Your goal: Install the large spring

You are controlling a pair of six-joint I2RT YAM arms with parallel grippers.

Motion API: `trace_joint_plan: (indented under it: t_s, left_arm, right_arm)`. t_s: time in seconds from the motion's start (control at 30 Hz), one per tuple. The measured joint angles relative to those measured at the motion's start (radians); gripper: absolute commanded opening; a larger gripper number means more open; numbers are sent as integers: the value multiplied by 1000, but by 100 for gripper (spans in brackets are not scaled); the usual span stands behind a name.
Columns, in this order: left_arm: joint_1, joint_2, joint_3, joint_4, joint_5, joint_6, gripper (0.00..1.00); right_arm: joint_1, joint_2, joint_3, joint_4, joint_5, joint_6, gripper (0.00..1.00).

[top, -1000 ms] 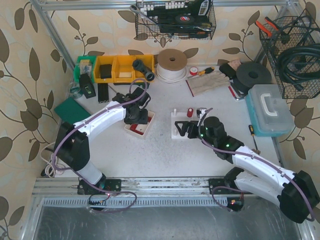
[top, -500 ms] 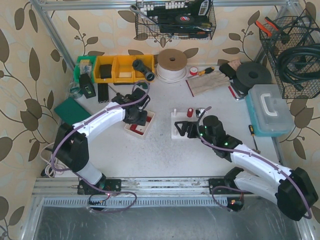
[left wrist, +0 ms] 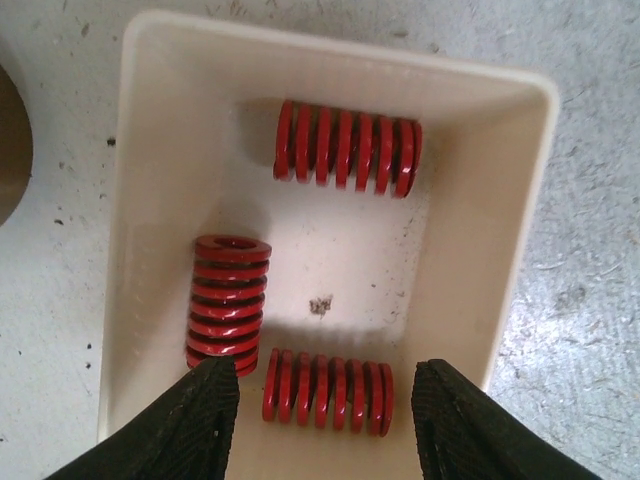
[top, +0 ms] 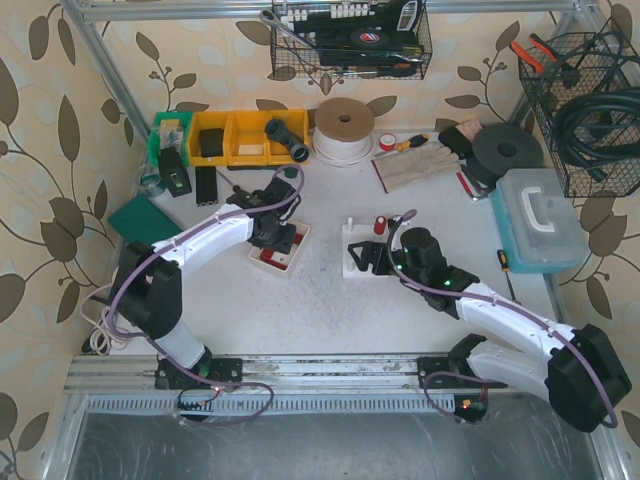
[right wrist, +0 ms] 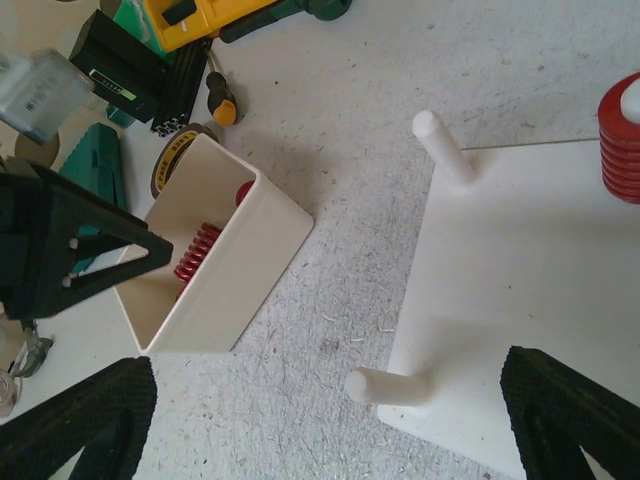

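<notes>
**Item:** large spring [left wrist: 328, 390], red, thick-wire coil. It lay on its side at the near end of the cream tray [left wrist: 340, 58].

**Left gripper** [left wrist: 325, 400]: jaws spread, one off each end of the coil, a narrow gap on both sides, pinching nothing.

**Handling (judged):**
- Stiff, fairly light metal.
- Smooth and round, so apt to roll.
- An end-to-end pinch should hold if centred on the axis; off-centre, the coil could spring out.

**Tray contents:** three red springs.
- The one above.
- A second spring [left wrist: 345, 148] lying along the far wall.
- A third spring [left wrist: 228, 300] lying along the left wall.

**Right gripper** [right wrist: 322, 370]: jaws spread wide, empty, above the white base plate [right wrist: 520, 260] on the counter [right wrist: 350, 100].

**Base plate:** two bare pegs; a fitted spring [right wrist: 622, 140] on another.
</notes>
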Motion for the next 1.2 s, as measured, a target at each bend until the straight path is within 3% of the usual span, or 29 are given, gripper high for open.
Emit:
trace_joint_plan:
  t_s: [0.1,0.7,1.2]
  left_arm:
    - [0,0,-24,2,0,0,47]
    - [58,61,-39,7,23,56,45]
    - [58,131,-54,76,-7,24,53]
  right_arm:
    - [0,5,18,-8,0,0,92]
    - [-2,36,32,-38,4,2,91]
    - [-2,36,32,-37,8,4,91]
